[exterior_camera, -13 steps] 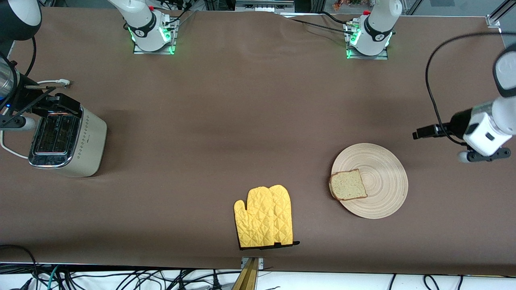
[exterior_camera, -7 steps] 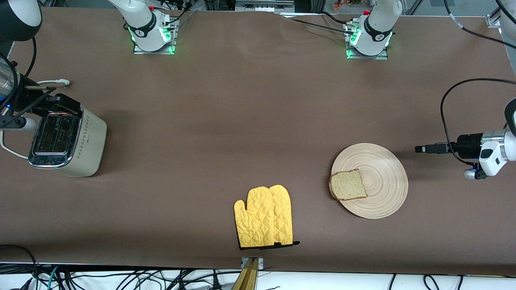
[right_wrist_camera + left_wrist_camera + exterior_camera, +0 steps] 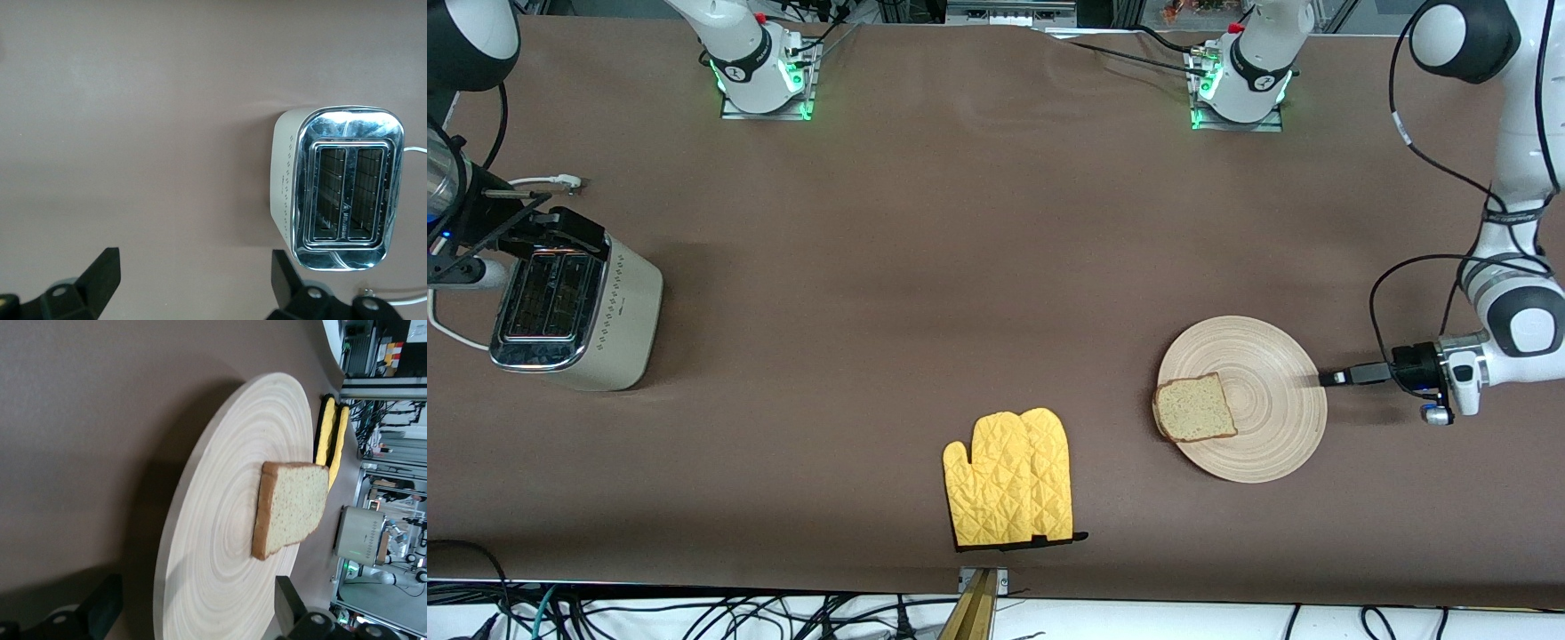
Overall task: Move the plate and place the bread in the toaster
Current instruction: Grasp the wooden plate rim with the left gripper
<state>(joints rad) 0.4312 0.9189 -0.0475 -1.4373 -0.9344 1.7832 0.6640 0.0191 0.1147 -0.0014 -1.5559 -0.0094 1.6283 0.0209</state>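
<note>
Pale-wood plate [image 3: 1258, 400], bread [image 3: 1195, 408] on it, now has your left gripper [image 3: 1332, 378] lowered to its rim, fingers spread for the grab, while your right gripper [image 3: 193, 283] waits open over the table beside the toaster [image 3: 574, 307].

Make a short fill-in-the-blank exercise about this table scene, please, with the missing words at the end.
1. The bread lies on the ____.
2. The left gripper, fingers open, is level with the plate's ____.
3. The right gripper hangs open over the table beside the ____.
4. The mitt is ____ in colour.

Missing words: plate; rim; toaster; yellow
</note>
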